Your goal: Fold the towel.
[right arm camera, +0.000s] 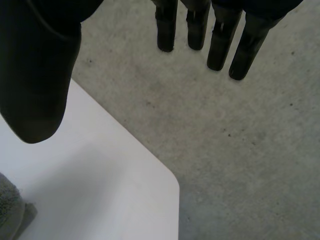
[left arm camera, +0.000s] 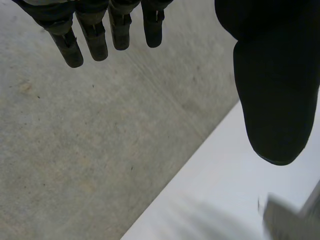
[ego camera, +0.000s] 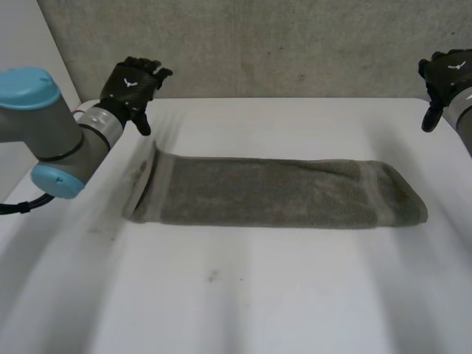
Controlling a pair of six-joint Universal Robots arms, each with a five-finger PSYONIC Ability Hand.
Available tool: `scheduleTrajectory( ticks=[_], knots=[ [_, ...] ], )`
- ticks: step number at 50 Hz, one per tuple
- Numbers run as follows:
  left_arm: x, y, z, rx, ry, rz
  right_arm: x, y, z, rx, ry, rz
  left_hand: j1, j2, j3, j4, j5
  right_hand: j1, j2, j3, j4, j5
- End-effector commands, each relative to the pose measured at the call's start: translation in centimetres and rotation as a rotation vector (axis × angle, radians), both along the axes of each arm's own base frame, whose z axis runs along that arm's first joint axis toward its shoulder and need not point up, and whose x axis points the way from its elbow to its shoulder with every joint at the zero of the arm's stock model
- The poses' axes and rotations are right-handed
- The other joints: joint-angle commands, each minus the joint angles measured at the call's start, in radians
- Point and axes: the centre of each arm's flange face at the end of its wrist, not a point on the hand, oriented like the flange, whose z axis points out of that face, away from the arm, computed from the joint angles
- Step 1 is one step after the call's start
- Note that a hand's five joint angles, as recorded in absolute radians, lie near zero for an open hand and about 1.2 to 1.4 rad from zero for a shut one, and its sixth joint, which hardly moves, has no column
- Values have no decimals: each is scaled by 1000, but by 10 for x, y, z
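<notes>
- I see the grey terry towel (ego camera: 280, 193), folded into a long strip, lying flat across the middle of the white table (ego camera: 243, 295).
- My black left hand (ego camera: 131, 85) hovers at the table's far edge beyond the towel's left end, fingers straight, holding nothing.
- My black right hand (ego camera: 446, 77) hangs beyond the towel's right end, likewise spread and empty.

Light: diffuse, from overhead, moderately bright in all three views. The white bench (ego camera: 295, 295) reads matte pale grey, brightest toward its far edge. The towel (ego camera: 280, 193) casts a thin, soft-edged shadow along its near edge, darker at its left end. The grey concrete (ego camera: 258, 44) behind is evenly lit, with mottling and specks readable. The left hand (ego camera: 133, 85) and right hand (ego camera: 446, 74) render near-black with little surface detail. In the wrist views each hand is a dark silhouette against the lighter concrete. In the right wrist view the bench shades darker toward the towel corner.
</notes>
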Motion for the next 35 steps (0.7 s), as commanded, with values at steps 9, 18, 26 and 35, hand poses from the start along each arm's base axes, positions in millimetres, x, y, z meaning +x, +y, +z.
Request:
scheduleTrajectory(
  ticks=[9,18,26,35],
  knots=[
    [21,34,12,146,135,19,-5,56,-4,144,3,47,-2,7,6,9,-31,-130,-128,-117,-130,-115],
    [34,80,-6,254,106,39,-26,92,-58,299,-27,99,-2,7,6,9,-31,-130,-128,-117,-130,-115],
    [38,130,-28,313,87,106,-31,110,-96,333,-57,149,-2,7,6,9,-31,-130,-128,-117,-130,-115],
    [38,144,-36,273,90,245,-31,105,-121,304,-38,154,-2,7,6,9,-31,18,20,31,18,34]
  ],
)
